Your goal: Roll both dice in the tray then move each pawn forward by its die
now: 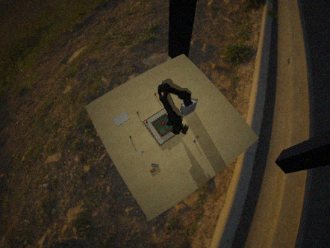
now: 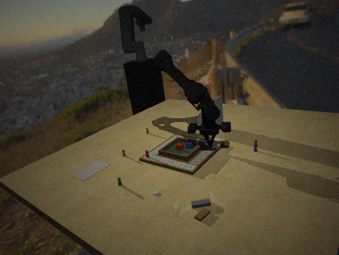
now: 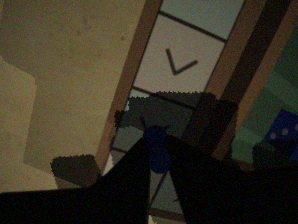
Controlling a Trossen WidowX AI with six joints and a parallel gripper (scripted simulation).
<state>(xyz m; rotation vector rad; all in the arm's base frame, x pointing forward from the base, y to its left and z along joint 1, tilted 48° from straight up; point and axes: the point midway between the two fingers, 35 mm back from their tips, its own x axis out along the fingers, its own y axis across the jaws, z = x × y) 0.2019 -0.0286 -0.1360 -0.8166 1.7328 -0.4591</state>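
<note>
My gripper (image 3: 156, 143) (image 2: 210, 145) (image 1: 182, 130) is down at the right corner of the game board (image 2: 172, 163) (image 1: 151, 127) and is shut on the blue pawn (image 3: 158, 142), which stands on a track square. In the wrist view, an arrow square (image 3: 178, 62) lies just ahead of the pawn. The red die (image 2: 179, 147) (image 1: 163, 122) and the blue die (image 2: 189, 144) (image 3: 280, 131) lie in the green tray (image 2: 173, 154) in the board's middle. The red pawn (image 2: 146, 153) stands at the board's left corner.
Off the board stand three orange pawns (image 2: 123, 153) (image 2: 147, 130), a green pawn (image 2: 120, 181) and a purple pawn (image 2: 255, 145). A white card (image 2: 90, 170), a white token (image 2: 155, 193), a grey block (image 2: 201, 203) and a brown block (image 2: 202, 214) lie in front. A white box (image 2: 218, 105) stands behind the arm.
</note>
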